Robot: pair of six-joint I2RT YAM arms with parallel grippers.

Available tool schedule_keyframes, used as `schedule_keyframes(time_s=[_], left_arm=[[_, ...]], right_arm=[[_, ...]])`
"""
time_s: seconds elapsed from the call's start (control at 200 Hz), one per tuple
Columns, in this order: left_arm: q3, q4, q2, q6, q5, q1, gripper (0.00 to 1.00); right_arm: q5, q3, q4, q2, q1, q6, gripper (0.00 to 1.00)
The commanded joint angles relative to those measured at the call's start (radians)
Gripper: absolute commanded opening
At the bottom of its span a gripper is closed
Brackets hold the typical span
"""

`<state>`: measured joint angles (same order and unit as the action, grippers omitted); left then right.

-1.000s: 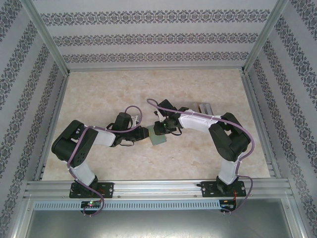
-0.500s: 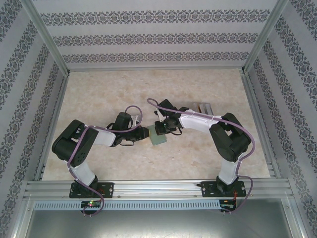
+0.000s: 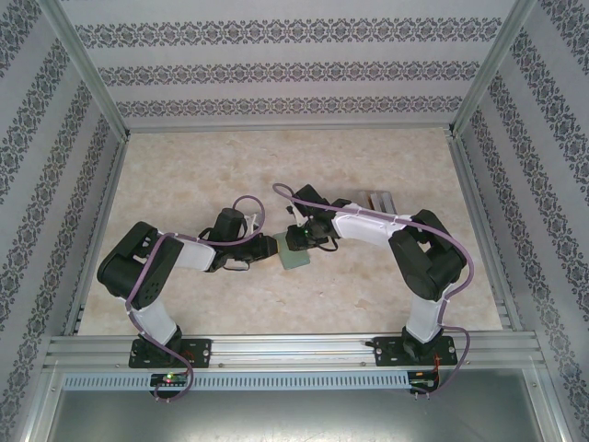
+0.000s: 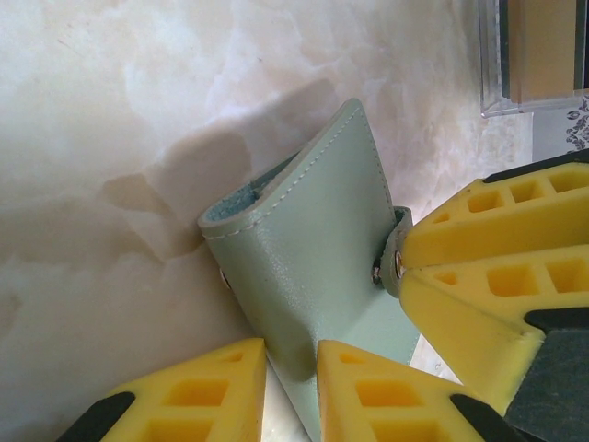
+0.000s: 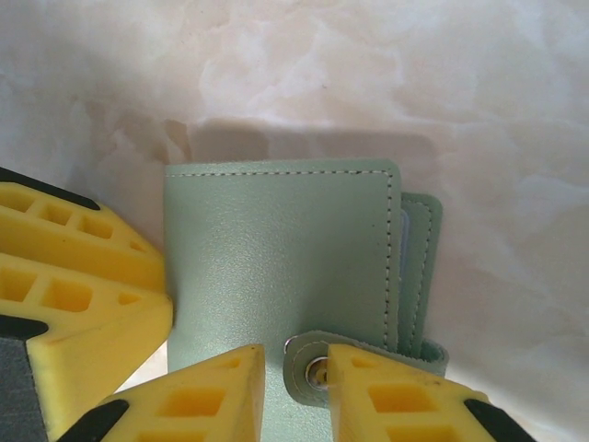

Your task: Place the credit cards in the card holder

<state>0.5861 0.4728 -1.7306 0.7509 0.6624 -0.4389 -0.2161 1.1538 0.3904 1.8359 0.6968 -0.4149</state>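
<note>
The sage-green card holder (image 3: 296, 256) lies folded on the marble table between both arms. My left gripper (image 3: 276, 250) reaches it from the left. In the left wrist view that gripper (image 4: 290, 368) is shut on the card holder (image 4: 304, 249) at its folded spine. My right gripper (image 3: 300, 241) comes in from the upper right. Its jaws (image 5: 294, 378) stand slightly apart over the snap tab (image 5: 317, 368), one finger covering part of the snap. A thin pale edge shows between the card holder's (image 5: 276, 239) leaves. A tan-orange credit card (image 4: 543, 46) sits in the clear rack.
The clear plastic slotted rack (image 3: 373, 200) stands just behind the right arm's forearm. In the left wrist view its corner (image 4: 492, 87) lies past the wallet. Patterned walls and metal rails enclose the table on three sides.
Both arms stay at the card holder. The right gripper's jaws have parted a little at the tab.
</note>
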Motion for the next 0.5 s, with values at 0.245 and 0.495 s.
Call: schedule_keyframes(time_s=[0.245,0.495], left_arm=[[-0.013,-0.077,-0.070,-0.001,-0.057,-0.024,0.22],[-0.008,-0.077,-0.077,0.002,-0.055,-0.025,0.22]], right_arm=[[0.167,0.042,0.110,-0.004,0.052,0.019,0.29],[0.201,0.052,0.130,0.019,0.065,0.023,0.28]])
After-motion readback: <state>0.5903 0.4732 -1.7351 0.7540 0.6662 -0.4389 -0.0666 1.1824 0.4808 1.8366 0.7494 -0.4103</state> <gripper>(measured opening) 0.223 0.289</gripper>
